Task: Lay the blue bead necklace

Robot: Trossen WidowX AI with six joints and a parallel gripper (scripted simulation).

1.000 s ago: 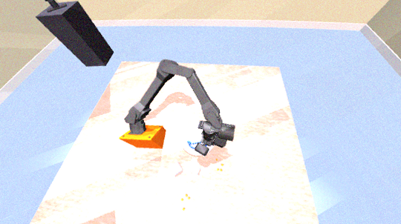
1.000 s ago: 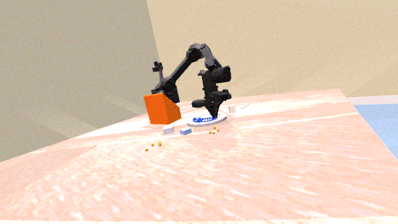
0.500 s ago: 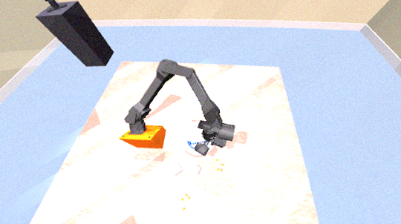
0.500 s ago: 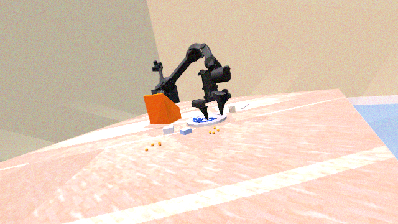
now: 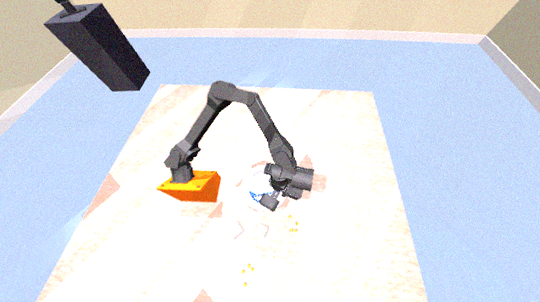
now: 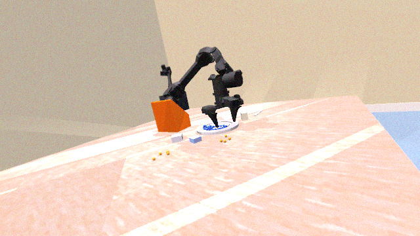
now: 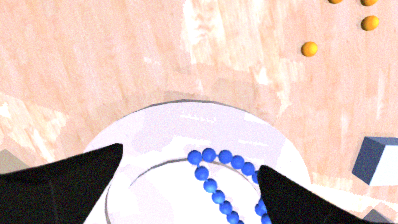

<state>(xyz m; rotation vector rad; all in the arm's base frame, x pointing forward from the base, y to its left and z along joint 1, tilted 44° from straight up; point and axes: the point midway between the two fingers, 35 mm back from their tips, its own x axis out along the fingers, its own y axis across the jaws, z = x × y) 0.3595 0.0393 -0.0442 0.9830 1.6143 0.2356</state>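
Observation:
The blue bead necklace lies bunched on one side of the round white bead board. In the wrist view, one strand runs along the curved groove line and another slants inward across the raised middle; they meet at the bead between the fingertips. The left part of the groove in that view holds no beads. My gripper is wide open and empty, its fingertips low over the board. The right finger in the wrist view hides part of the necklace, and the lower board is out of frame.
Several loose orange beads lie near the board, with more beads farther off. A blue block and a white block lie in front; a beige block stands behind. The orange base carries the arm.

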